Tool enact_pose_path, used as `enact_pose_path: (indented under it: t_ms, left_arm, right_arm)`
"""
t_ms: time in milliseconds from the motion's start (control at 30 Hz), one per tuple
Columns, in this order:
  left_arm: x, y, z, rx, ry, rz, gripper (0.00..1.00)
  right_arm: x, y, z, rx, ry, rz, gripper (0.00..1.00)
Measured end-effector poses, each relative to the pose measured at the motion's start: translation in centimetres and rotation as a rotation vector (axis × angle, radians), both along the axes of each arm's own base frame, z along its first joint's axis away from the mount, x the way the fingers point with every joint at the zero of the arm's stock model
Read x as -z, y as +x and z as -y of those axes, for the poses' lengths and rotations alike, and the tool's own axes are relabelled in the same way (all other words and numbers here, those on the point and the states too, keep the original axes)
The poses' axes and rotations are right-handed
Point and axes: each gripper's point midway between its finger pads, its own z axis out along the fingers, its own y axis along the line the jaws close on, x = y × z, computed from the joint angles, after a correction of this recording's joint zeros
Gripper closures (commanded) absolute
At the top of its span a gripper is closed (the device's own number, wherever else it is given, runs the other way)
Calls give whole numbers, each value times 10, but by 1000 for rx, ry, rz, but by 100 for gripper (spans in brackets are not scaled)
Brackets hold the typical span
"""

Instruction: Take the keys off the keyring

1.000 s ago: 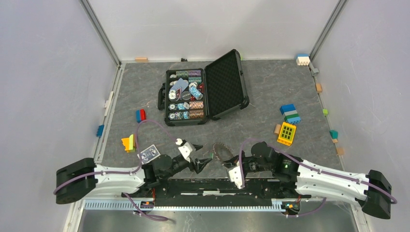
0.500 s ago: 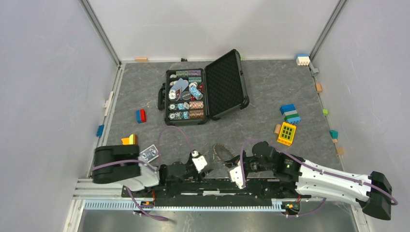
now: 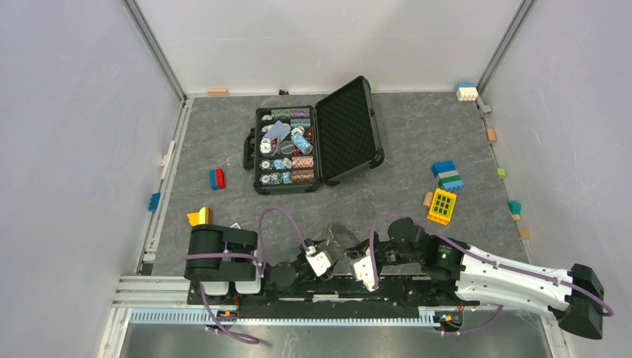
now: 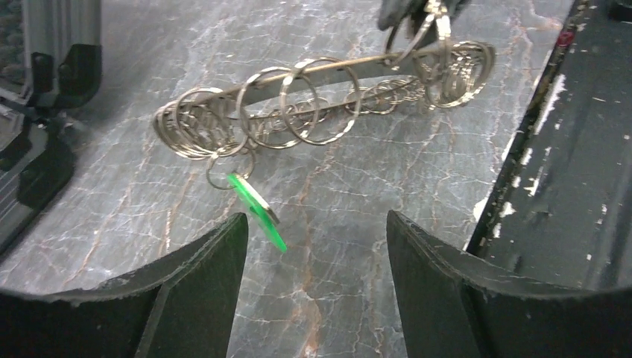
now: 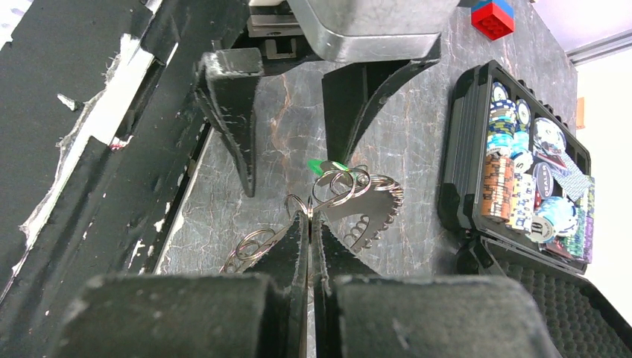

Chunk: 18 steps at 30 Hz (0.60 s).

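Note:
The keyring (image 4: 328,71) is a thin silver hoop seen edge-on in the left wrist view, strung with several small split rings. The rings line it like saw teeth, and one carries a green tag (image 4: 257,212). My right gripper (image 5: 309,218) is shut on the keyring's near edge and holds it just above the table. From above, the rings (image 3: 341,231) show between both grippers. My left gripper (image 4: 317,216) is open and empty, its fingers (image 5: 238,134) facing the hoop, with the green tag hanging between their tips.
An open black case (image 3: 349,134) of poker chips stands at the back centre. Coloured blocks lie at the left (image 3: 217,177), (image 3: 198,217) and at the right (image 3: 442,205). A black base rail (image 3: 335,287) runs along the near edge beside both grippers.
The left arm has folded in from its outstretched pose, and its gripper has shifted slightly right toward the keyring. The right gripper has held the keyring still.

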Motion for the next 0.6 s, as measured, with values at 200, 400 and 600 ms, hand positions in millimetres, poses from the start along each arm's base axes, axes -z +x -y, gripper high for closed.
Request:
enact_pose_path:
  t_ms: [200, 400, 600]
  left_arm:
    - [-2, 13, -10, -89, 7, 30, 29]
    - [-7, 22, -10, -152, 5, 59, 32]
    - [-13, 27, -10, -182, 5, 85, 40]
  right_arm:
    - [0, -1, 0, -3, -1, -2, 100]
    - [1, -2, -1, -8, -1, -6, 100]
    - [1, -4, -1, -18, 1, -11, 100]
